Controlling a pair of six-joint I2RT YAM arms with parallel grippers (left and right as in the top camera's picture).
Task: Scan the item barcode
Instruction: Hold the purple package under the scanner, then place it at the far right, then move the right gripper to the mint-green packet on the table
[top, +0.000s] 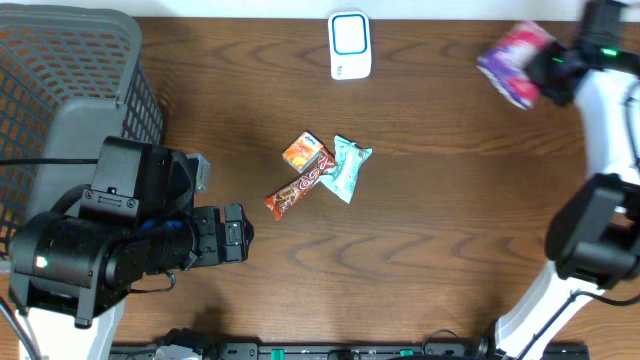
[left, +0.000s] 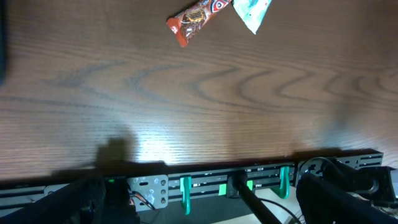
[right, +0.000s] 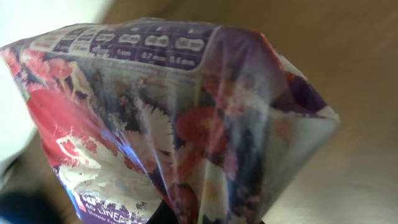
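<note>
The right pincer (top: 543, 72) clamps a purple floral packet (top: 512, 62) above the tabletop (top: 450, 250), and the white scanner (top: 350, 45) sits well to its left. The left pincer (top: 236, 234) stands apart and empty, with a candy bar (top: 300, 188) lying just ahead.

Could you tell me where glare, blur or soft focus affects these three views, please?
Overhead: evenly lit and sharp, though the flowered packet looks smeared. Left wrist: a bright glare patch on the table, with a dark shadow beside it. Right wrist: the packet fills the frame, background fully defocused.
</note>
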